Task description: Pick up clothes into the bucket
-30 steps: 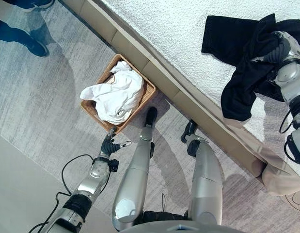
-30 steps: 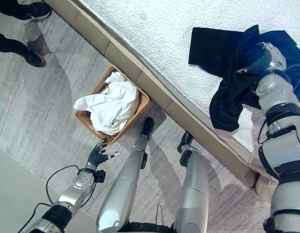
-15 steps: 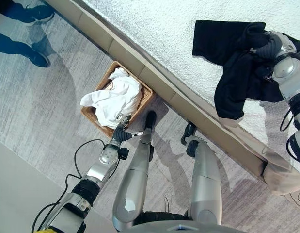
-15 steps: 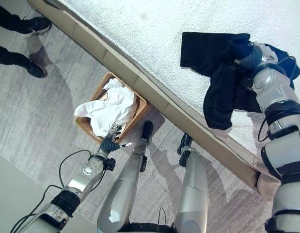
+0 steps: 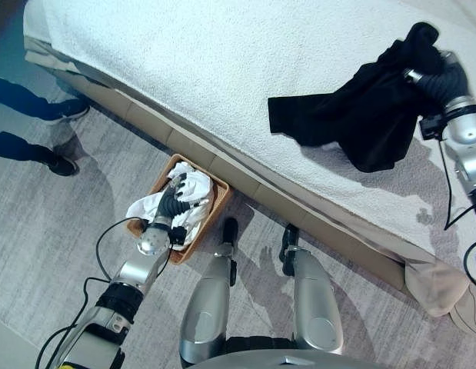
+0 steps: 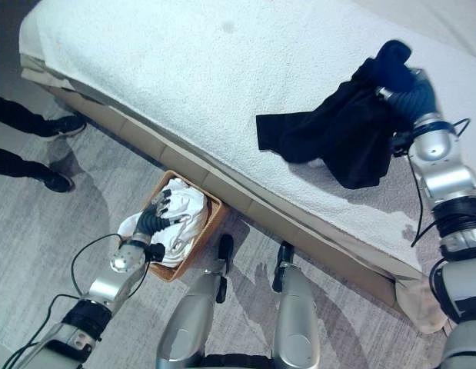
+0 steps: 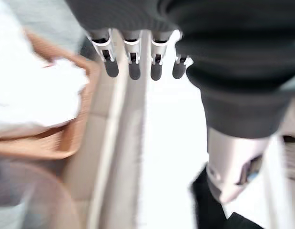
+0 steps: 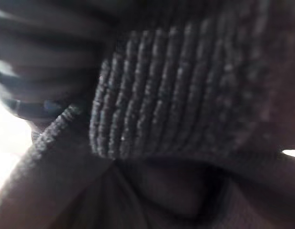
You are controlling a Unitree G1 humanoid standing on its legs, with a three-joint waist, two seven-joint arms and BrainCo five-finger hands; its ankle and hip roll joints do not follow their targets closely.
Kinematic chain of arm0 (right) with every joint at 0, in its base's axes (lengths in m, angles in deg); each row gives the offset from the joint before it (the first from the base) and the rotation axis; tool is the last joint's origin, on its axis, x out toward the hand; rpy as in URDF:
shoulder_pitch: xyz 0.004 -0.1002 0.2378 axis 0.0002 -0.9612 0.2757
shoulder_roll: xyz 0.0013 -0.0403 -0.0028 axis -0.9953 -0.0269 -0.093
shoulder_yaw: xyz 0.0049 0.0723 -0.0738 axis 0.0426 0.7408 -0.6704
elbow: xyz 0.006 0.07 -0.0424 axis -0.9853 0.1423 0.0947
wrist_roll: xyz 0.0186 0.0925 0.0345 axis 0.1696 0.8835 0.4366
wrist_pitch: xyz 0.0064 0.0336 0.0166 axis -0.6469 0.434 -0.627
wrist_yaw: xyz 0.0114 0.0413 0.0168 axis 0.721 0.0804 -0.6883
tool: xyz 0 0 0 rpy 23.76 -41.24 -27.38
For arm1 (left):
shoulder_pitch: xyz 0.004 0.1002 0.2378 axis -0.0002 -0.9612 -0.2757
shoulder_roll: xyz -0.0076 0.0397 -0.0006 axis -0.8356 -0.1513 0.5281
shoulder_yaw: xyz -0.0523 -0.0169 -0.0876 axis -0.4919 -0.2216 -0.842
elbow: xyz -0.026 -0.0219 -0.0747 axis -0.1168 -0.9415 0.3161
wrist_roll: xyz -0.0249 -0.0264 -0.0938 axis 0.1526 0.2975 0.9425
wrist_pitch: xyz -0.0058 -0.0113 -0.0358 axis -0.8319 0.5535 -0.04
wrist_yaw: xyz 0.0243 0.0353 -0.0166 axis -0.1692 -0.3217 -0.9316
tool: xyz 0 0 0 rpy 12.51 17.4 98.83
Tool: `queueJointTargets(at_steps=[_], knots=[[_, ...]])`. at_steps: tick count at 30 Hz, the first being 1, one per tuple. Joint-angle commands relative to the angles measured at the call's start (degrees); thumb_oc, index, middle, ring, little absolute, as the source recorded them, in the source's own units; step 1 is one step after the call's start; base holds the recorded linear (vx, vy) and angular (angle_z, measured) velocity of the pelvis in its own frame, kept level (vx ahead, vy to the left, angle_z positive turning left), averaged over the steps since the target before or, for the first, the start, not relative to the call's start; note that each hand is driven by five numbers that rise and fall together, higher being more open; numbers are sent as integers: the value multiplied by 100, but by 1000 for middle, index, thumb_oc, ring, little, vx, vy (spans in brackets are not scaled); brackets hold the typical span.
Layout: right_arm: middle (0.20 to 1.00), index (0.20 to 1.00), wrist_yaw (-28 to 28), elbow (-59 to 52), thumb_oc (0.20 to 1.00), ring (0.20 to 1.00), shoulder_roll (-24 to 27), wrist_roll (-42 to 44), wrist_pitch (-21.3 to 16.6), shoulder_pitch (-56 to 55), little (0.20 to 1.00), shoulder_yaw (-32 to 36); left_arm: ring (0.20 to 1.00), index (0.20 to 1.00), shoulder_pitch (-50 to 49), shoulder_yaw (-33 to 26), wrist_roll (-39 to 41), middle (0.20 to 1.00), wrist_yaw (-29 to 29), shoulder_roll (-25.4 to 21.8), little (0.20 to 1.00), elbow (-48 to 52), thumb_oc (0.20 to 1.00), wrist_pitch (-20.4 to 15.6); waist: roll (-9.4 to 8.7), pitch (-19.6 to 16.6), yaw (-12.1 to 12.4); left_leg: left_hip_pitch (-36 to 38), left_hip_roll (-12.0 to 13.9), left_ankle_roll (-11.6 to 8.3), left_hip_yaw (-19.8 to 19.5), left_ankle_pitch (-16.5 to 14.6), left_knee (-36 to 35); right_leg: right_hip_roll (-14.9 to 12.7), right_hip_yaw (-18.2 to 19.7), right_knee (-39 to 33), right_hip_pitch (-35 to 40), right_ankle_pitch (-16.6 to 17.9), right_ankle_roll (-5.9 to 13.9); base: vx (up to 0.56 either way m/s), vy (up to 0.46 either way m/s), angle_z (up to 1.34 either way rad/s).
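In the left eye view, a wicker basket (image 5: 213, 201) is sitting on the floor against the bed (image 5: 184, 69), already holding a white garment (image 5: 193, 192), so part of the job looks done; the left hand (image 5: 172, 206) is hovering over that white cloth. A dark garment (image 5: 353, 115) is lying on the bed, its far end bunching up around the right hand (image 5: 445, 77), so it is not yet in the basket. A person's legs (image 5: 30, 127) are standing by the bed's end. In the right eye view, the same layout is showing: the dark garment is draping from the right hand down onto the bed, well apart from the basket. In the left wrist view, the left hand's fingers (image 7: 133, 67) are hanging straight and holding nothing, with the basket rim beyond them. In the right wrist view, dark knit cloth is pressing close to the camera; the fingers are gripping it.
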Motion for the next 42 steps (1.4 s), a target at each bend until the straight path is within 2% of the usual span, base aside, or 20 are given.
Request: queueJointTargets(at_steps=[1, 6, 13, 21, 25, 34, 36, 37, 42], knots=[[200, 200, 64, -451, 200, 200, 136, 209, -393, 80, 200, -81, 1000, 1000, 79, 75, -125, 1000, 121, -94, 1000, 284, 1000, -382, -306, -931, -117, 153, 43, -194, -125, -466, 244, -7, 93, -731, 808, 171, 344, 120, 24, -3], [200, 200, -217, -703, 200, 200, -24, 202, -309, 277, 200, -418, 1000, 1000, 467, 283, 214, 1000, 444, -170, 1000, 758, 1000, -418, -427, -1374, -197, 632, 87, -193, 9, -668, 234, 98, 169, -1009, 1320, 147, 361, 90, 21, -9], [200, 200, -674, -1201, 200, 200, -410, 447, -267, 516, 200, -969, 1000, 1000, 1019, 729, 202, 1000, 710, -67, 1000, 1107, 1000, -381, -615, -1970, -275, 1154, 197, -174, 305, -885, 225, 216, 368, -1460, 1904, 211, 406, 93, 9, -25], [200, 200, -1056, -2003, 200, 200, -583, 685, -212, 548, 200, -1326, 1000, 1000, 1784, 1388, 84, 1000, 915, 173, 1000, 864, 1000, -253, -653, -2424, -412, 1605, 259, -151, 446, -950, -10, 234, 416, -1623, 2309, 172, 416, 67, 7, -10], [200, 200, -1142, -2528, 200, 200, -749, 803, -241, 476, 200, -1351, 1000, 1000, 2177, 1757, 30, 1000, 933, 508, 1000, 545, 1000, -167, -612, -2590, -478, 1743, 254, -130, 462, -952, -102, 215, 393, -1682, 2435, 172, 433, 36, 4, -8], [200, 200, -1217, -3234, 200, 200, -896, 977, -309, 252, 200, -1221, 1000, 1000, 2298, 1958, 34, 1000, 861, 1127, 1000, -33, 1000, -30, -574, -2719, -533, 1886, 264, -113, 455, -944, -189, 197, 361, -1766, 2576, 170, 447, 7, 0, 0], [200, 200, -1217, -3299, 200, 200, -929, 994, -308, 241, 200, -1220, 1000, 1000, 2320, 2014, 204, 1000, 869, 1277, 1000, -146, 1000, -1, -574, -2731, -547, 1893, 262, -109, 447, -940, -187, 195, 349, -1757, 2593, 161, 446, 0, 0, 0], [200, 200, -1207, -3322, 200, 200, -954, 1035, -307, 223, 200, -1222, 1000, 1000, 2297, 2084, 659, 1000, 939, 1403, 1000, -164, 1000, 18, -564, -2744, -564, 1901, 259, -104, 446, -940, -179, 196, 341, -1745, 2610, 151, 445, 0, 0, 0], [200, 200, -1181, -3279, 200, 200, -1003, 1045, -295, 171, 200, -1218, 1000, 1000, 2279, 2234, 1253, 1000, 1082, 1477, 1000, -46, 1000, 82, -546, -2763, -580, 1930, 267, -108, 425, -946, -170, 197, 313, -1738, 2652, 127, 443, 0, 0, 0]])
